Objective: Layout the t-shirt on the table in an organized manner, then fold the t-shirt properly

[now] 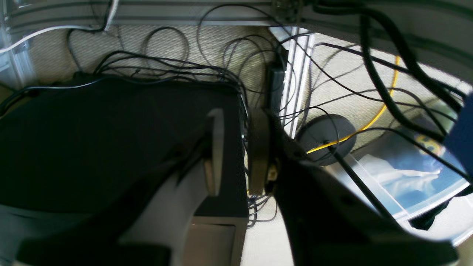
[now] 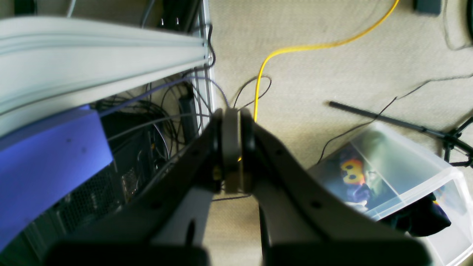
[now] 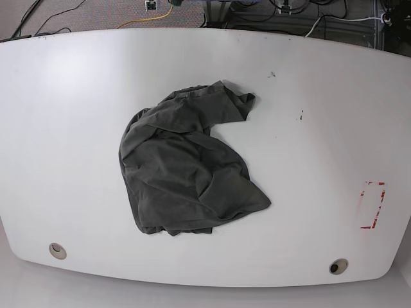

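Both pincers are held off the worktop, the left pincer slightly parted and empty, the right pincer closed on nothing, while the t-shirt is left crumpled near the worktop's centre.

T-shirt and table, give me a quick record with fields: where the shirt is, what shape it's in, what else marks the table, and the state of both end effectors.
shirt: t-shirt, dark grey, crumpled in a heap, not laid out
position: near the middle of the table, slightly toward the base view's left
table marks: red tape rectangle, two round holes, small dark scuffs
left end effector: slightly open, empty, off the table
right end effector: shut, empty, off the table
arms in base view: none
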Controlling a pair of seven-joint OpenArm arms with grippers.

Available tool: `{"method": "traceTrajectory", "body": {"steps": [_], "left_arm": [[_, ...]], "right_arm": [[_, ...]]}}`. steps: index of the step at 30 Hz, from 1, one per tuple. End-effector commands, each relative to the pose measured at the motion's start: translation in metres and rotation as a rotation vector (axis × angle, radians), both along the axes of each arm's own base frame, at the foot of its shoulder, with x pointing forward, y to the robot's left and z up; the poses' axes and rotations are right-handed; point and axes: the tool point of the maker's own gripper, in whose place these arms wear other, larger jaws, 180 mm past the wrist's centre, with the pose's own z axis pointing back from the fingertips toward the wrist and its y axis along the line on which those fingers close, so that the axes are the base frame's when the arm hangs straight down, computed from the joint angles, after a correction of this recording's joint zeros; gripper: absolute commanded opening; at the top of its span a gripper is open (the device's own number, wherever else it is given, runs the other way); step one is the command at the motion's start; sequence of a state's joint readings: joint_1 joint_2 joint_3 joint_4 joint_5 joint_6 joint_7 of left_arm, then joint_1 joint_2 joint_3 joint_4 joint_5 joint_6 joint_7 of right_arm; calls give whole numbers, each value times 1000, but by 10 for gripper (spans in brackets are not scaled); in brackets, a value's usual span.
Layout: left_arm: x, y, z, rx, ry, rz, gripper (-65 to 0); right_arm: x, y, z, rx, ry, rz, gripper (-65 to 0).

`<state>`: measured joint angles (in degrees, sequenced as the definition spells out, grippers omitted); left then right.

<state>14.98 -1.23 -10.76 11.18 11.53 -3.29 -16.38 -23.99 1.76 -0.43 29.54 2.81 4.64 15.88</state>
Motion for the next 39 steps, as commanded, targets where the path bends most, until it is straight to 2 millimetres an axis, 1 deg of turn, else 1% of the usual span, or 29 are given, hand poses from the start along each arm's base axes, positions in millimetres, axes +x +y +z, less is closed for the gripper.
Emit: {"method": "traceTrajectory", "body": {"steps": [1, 6, 9, 12, 13, 15, 20, 21, 27, 32, 39], "left_arm": [[-6, 13, 4, 30, -15, -10, -543], [-12, 19, 10, 46, -38, -18, -543], [-15, 22, 14, 54, -51, -24, -543], [-24, 25, 20, 62, -57, -31, -543], [-27, 26, 22, 66, -60, -34, -543], [-26, 29, 27, 72, -80, -41, -543], [-30, 34, 43, 90, -123, -62, -543], [-33, 36, 48, 95, -130, -68, -543], [-34, 39, 68, 111, -177, -91, -543], [-41, 42, 94, 125, -217, -121, -543], [-38, 44, 133, 143, -286, -159, -543]], "right_arm": [[-9, -1, 6, -1, -10, -1, -644], [-18, 0, 18, 1, -32, -4, -644], [-18, 0, 26, 3, -55, -3, -644], [-21, 1, 35, 5, -75, -1, -644], [-21, 1, 38, 4, -85, -3, -644], [-22, 1, 44, 5, -96, -2, -644], [-22, 2, 61, 7, -135, -2, -645], [-23, 2, 66, 8, -144, -1, -645], [-22, 4, 87, 11, -184, 0, -645], [-25, 6, 109, 14, -214, 6, -645], [-29, 6, 143, 17, -252, 10, -645]]}}
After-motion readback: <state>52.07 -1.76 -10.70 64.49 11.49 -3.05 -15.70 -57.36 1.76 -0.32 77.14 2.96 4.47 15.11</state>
